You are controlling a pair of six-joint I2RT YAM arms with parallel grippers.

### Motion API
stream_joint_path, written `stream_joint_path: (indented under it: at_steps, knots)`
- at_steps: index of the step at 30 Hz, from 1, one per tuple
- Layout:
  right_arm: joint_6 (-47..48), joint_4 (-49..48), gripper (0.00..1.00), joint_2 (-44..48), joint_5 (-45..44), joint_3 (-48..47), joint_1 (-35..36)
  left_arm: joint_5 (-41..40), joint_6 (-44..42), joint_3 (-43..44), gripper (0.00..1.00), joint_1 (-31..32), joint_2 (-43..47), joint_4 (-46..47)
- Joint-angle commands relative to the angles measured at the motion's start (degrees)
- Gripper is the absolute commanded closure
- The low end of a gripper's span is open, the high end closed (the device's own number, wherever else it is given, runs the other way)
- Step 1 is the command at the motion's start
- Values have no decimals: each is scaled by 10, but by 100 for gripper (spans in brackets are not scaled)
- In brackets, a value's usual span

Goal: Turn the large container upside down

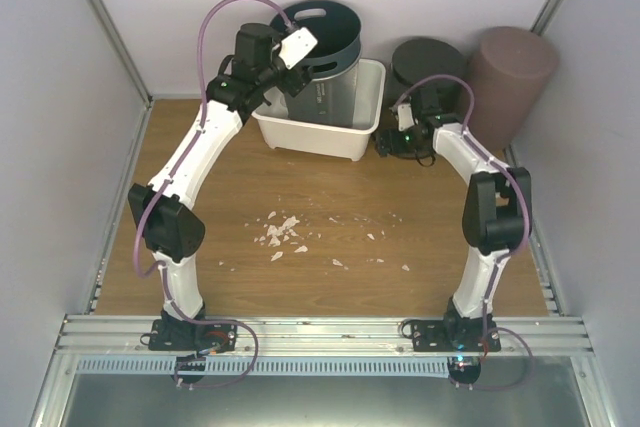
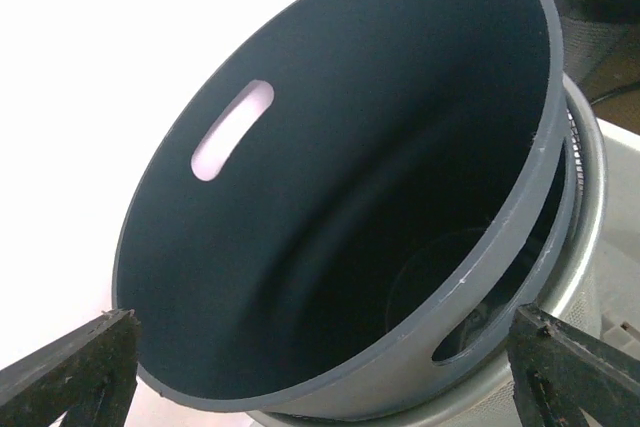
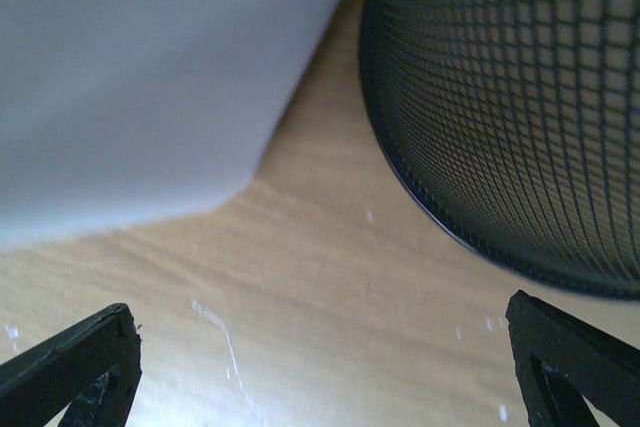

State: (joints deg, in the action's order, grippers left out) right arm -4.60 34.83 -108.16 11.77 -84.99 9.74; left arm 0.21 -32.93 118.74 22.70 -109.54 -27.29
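Note:
The large container (image 1: 325, 27), a dark grey round bin with slot handles, leans tilted inside a silver mesh bin (image 1: 335, 97). Both stand in a white tub (image 1: 325, 135) at the back of the table. My left gripper (image 1: 303, 69) hangs open just over the container's near rim. In the left wrist view the container's (image 2: 330, 177) dark inside fills the frame, and the left gripper (image 2: 322, 317) has its fingers spread either side of the rim, touching nothing. My right gripper (image 1: 388, 144) is open and low over the wood to the right of the tub. Nothing lies between the right gripper's (image 3: 318, 307) fingers.
A black mesh bin (image 1: 425, 62) and a brown cylinder (image 1: 510, 72) stand at the back right. The black mesh bin (image 3: 520, 97) and the white tub's wall (image 3: 130, 77) flank the right gripper. White crumbs (image 1: 285, 232) litter the table's middle. Grey walls close in the sides.

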Motion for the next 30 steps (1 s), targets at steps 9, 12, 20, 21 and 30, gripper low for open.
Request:
stream_joint_path:
  at_steps: [9,12,20,21,30]
  knots:
    - [27,35,1,-156,38,-203,49,-27,20,28,1,-5,-24,21]
    - [25,25,0,-110,40,-163,58,-27,21,27,1,-5,-26,20]
    - [7,68,0,58,12,-112,61,-36,-7,60,1,-2,-37,-1]
    - [2,75,0,79,7,-113,60,-37,-21,73,1,-2,-40,-13]
    - [-18,122,1,220,-30,-121,61,-34,-164,119,5,1,-50,-168]
